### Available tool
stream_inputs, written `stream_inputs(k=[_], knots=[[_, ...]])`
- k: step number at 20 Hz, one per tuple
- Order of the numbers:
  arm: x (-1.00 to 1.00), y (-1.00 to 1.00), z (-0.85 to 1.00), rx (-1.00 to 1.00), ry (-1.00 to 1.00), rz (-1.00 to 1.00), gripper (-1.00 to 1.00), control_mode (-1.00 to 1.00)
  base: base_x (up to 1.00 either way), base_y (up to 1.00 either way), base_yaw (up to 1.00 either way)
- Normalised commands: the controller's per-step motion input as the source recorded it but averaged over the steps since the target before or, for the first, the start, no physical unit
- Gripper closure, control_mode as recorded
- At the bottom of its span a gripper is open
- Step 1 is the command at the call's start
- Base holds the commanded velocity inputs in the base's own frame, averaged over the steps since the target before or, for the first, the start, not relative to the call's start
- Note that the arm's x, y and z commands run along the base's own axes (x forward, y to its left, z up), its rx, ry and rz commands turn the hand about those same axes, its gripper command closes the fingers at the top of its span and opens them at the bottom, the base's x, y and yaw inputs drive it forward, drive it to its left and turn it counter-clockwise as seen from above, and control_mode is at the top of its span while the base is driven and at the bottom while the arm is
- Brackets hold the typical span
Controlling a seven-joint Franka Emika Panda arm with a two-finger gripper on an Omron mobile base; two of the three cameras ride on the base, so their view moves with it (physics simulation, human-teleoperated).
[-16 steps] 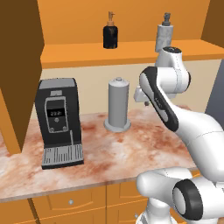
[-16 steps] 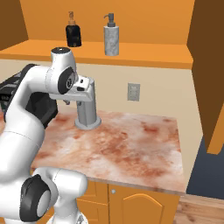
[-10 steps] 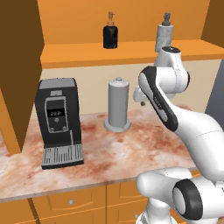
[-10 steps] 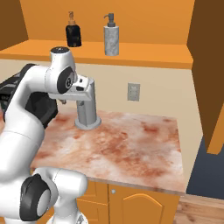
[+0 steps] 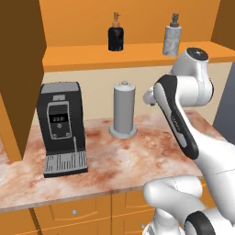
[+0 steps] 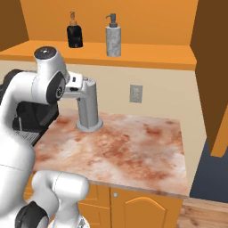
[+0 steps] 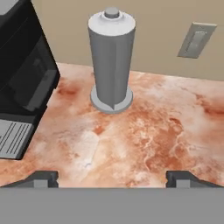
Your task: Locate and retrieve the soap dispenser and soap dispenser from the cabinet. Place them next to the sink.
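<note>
You are seeing the black soap dispenser [image 6: 74,36] and grey soap dispenser [image 6: 113,40] standing apart on the cabinet [image 6: 147,57] shelf.

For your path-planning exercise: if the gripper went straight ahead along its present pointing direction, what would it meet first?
Probably the marbled countertop, in front of the grey cylinder. The gripper points forward and down with jaws wide apart. Depth is uncertain; the cylinder's base might come first.

A black coffee machine [image 5: 62,128] stands on the mottled reddish worktop [image 5: 119,160], a plain grey cylinder [image 5: 123,110] to its right, near a wall outlet [image 6: 136,93].
</note>
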Motion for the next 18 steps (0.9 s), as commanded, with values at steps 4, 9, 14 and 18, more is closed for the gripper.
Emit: stream_inputs(k=[4,9,14,18], knots=[[-0.14,0.23,0.51,0.01,-0.25,0.04,-1.0,-1.0,0.0,0.0,0.0],[0.05,0.35,0.37,0.05,-0.25,-0.04,-1.0,-1.0,0.0,0.0,0.0],[0.29,0.21,0.35,0.11,-0.1,-0.06,-1.0,-1.0,0.0,0.0,0.0],[0.28,0.14,0.38,0.03,0.01,0.0,-1.0,-1.0,0.0,0.0,0.0]])
